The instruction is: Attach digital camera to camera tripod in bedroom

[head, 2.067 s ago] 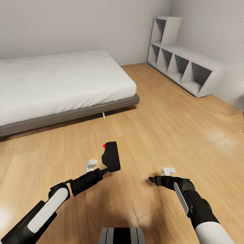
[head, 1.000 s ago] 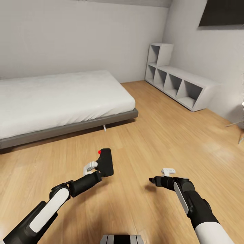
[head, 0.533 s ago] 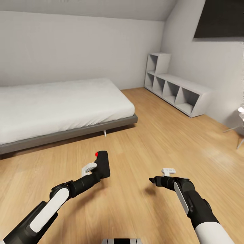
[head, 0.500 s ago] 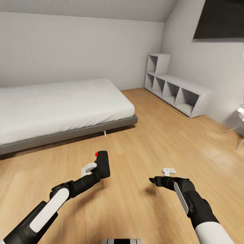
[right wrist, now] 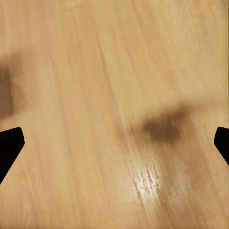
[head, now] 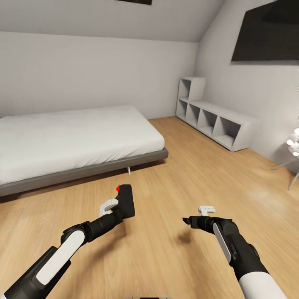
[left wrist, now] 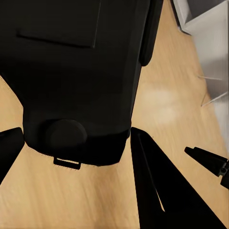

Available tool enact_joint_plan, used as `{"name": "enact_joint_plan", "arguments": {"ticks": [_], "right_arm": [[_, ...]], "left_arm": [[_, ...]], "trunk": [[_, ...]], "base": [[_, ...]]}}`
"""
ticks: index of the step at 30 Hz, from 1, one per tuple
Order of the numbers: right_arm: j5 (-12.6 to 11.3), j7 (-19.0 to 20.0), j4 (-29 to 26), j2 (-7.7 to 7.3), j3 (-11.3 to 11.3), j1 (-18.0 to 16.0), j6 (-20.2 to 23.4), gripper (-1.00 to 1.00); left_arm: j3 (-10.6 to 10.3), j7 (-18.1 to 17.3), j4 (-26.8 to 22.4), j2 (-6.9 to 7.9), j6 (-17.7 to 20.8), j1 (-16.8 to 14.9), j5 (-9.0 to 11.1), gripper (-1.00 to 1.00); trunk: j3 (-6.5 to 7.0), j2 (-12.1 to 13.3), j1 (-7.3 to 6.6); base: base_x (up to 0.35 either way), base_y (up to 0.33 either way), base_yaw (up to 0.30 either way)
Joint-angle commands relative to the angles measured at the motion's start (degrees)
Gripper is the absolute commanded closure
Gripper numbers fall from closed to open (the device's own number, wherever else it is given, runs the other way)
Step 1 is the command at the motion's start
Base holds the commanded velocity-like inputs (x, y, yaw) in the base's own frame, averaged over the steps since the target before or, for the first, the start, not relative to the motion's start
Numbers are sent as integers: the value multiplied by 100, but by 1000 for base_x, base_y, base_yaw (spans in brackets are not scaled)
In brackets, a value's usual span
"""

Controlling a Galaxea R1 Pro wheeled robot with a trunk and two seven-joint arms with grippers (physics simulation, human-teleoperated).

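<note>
- Here, the left tool [head: 120, 207] pinches the camera [head: 126, 202], held above the wood floor [head: 187, 174] in front of the bed [head: 74, 137].
- The camera's black body [left wrist: 76, 71] sits between the tool's fingers [left wrist: 157, 191].
- The right tool [head: 187, 221] hangs over the floor with fingertips [right wrist: 9, 143] spread wide, holding nothing.
- A white shelf [head: 216, 124] stands along the right wall.

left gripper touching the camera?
Touching. In the head view the left gripper meets the camera, lifted above the floor; the left wrist view shows it between the jaws.
</note>
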Motion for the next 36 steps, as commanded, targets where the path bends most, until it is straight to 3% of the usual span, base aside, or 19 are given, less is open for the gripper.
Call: {"name": "enact_joint_plan", "arguments": {"ticks": [1, 36], "right_arm": [[-43, -2, -4, 0, -7, -2, 33, -100], [-43, -2, 37, 6, -7, -2, 21, -100]], "left_arm": [[-10, 51, -11, 5, 6, -5, 43, 100], [-4, 46, -7, 5, 3, -5, 52, 100]], "trunk": [[18, -1, -3], [793, 46, -94]], "base": [[0, 0, 0], [0, 0, 0]]}}
